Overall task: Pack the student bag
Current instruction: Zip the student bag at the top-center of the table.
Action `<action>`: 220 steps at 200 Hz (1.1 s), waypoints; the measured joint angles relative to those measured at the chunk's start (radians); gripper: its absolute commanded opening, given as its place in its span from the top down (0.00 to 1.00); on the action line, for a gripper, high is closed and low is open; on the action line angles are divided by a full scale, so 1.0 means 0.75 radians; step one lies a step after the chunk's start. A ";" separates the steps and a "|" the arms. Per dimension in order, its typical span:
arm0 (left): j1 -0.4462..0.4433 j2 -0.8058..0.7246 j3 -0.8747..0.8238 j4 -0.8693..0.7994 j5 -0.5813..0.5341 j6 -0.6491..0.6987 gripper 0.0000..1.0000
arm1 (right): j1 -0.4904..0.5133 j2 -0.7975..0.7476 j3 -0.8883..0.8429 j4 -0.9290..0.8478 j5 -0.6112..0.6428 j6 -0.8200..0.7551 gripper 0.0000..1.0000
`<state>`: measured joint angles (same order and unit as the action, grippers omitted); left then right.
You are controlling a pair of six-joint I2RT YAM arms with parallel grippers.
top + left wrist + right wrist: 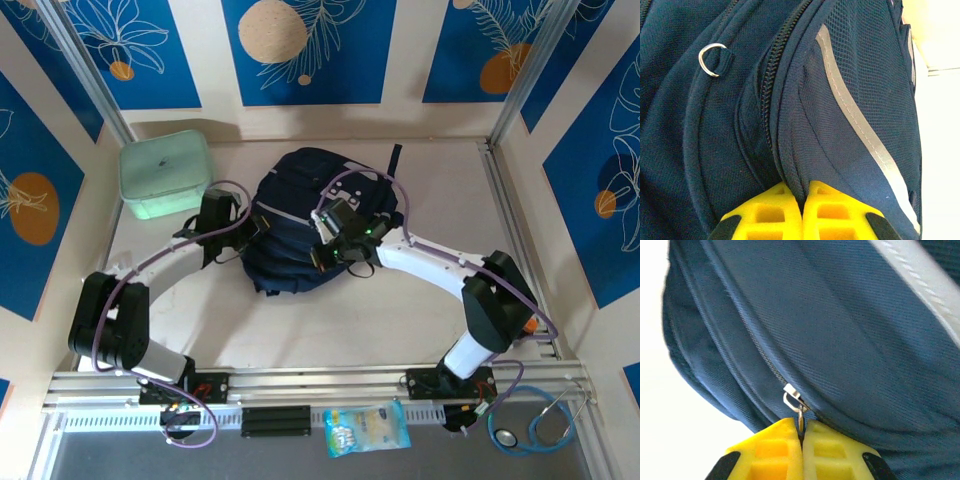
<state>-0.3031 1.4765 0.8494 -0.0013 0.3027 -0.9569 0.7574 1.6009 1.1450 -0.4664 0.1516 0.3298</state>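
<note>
Right gripper (801, 435): pinched on zipper pull (795, 399).
Left gripper (803, 200): clamping student bag (850, 125) fabric.
Zipper (771, 85): draw pull along its track; left holds bag taut.

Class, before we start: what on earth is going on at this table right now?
Two robot arms are working on the student bag lying mid-table. The left tool pinches a fabric seam beside a zip, and the right tool is shut on a zip pull. The zip by the pull looks closed, so they seem set to open it.
</note>
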 measured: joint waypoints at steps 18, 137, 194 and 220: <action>0.001 0.000 0.002 -0.004 0.003 0.019 1.00 | -0.023 -0.003 -0.001 -0.039 0.013 -0.036 1.00; 0.015 0.036 0.065 -0.096 0.025 0.216 1.00 | -0.153 0.052 0.120 -0.202 0.230 -0.036 0.89; 0.024 0.073 0.097 -0.132 0.061 0.264 1.00 | -0.185 0.057 0.153 -0.213 0.247 0.008 0.85; 0.028 0.081 0.114 -0.139 0.087 0.288 0.99 | -0.216 0.094 0.210 -0.235 0.248 0.028 0.86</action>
<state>-0.2821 1.5372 0.9348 -0.1055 0.3679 -0.7406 0.5953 1.6711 1.3022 -0.6430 0.3374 0.3508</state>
